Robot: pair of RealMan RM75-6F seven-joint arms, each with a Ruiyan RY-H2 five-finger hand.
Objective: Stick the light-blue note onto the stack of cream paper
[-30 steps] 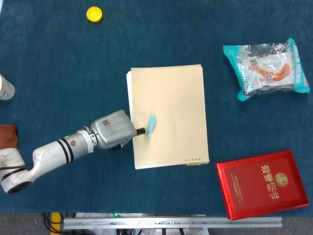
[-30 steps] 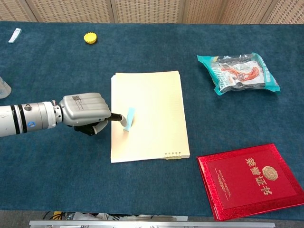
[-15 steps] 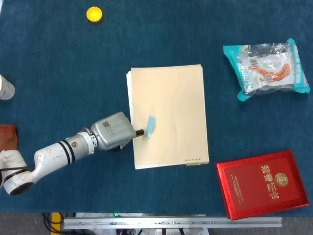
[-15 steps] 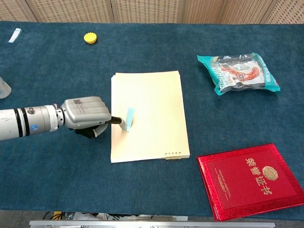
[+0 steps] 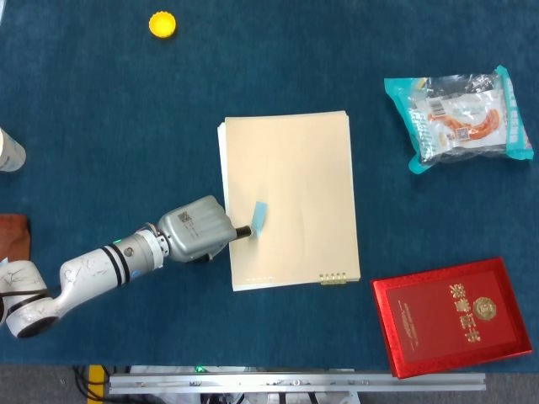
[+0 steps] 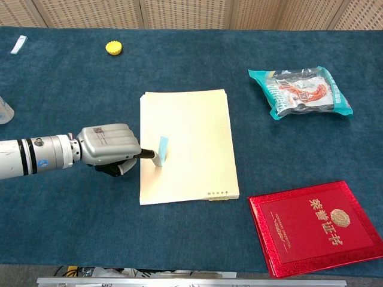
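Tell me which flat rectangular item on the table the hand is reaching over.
The stack of cream paper, under the left hand; the red booklet lies apart, untouched.

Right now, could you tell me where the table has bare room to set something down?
Open cloth lies between the yellow bottle cap and the cream paper stack, and below the snack packet. It is tighter where the left hand holds the light-blue note.
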